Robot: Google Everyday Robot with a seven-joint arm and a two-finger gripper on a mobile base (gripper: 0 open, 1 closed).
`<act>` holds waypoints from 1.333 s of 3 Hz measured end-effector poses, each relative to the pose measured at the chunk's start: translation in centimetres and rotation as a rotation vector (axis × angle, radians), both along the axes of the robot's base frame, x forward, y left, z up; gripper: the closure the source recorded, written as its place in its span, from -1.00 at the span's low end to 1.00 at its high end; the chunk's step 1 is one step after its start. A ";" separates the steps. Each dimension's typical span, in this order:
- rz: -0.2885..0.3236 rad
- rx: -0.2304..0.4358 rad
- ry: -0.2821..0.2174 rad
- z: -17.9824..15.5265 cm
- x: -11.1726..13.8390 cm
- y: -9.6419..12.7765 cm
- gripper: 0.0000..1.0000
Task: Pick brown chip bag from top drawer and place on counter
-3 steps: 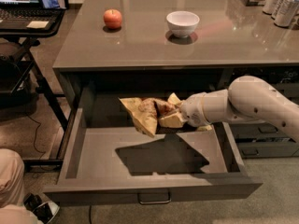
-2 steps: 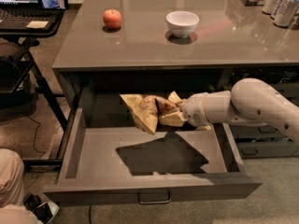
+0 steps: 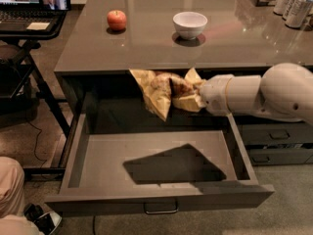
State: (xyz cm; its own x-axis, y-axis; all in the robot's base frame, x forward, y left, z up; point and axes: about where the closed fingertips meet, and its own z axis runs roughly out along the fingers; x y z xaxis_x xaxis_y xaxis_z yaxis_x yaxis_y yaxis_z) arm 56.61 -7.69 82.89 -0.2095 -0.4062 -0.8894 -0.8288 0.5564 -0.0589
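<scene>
The brown chip bag (image 3: pixel 161 89), tan-yellow and crinkled, hangs in the air above the back of the open top drawer (image 3: pixel 161 165), just below the counter (image 3: pixel 161 48) edge. My gripper (image 3: pixel 198 94) is at the end of the white arm coming in from the right and is shut on the bag's right end; the fingers are mostly covered by the bag. The drawer is pulled far out and its grey floor is bare, with the arm's shadow on it.
A red apple (image 3: pixel 117 19) and a white bowl (image 3: pixel 190 24) stand on the counter, with cans (image 3: pixel 293 6) at the far right. Narrower drawers (image 3: pixel 276 136) lie under my arm. A laptop stand (image 3: pixel 29 23) is at left; a person's knee (image 3: pixel 10 190) is bottom left.
My gripper has lifted the chip bag up from low in the drawer to about the level of the counter edge.
</scene>
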 end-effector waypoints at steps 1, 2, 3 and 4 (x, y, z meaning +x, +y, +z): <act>-0.009 -0.020 -0.091 4.5 1.8 0.2 1.00; -0.010 0.003 -0.185 8.4 4.9 2.1 1.00; -0.062 -0.005 -0.247 11.0 7.9 4.5 1.00; -0.138 -0.002 -0.273 13.4 11.8 6.4 1.00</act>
State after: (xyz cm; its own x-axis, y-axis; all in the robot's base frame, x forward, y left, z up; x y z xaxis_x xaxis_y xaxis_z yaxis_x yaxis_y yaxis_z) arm 68.36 -1.24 96.28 -0.0160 -0.3920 -0.9198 -0.6986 0.6625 -0.2702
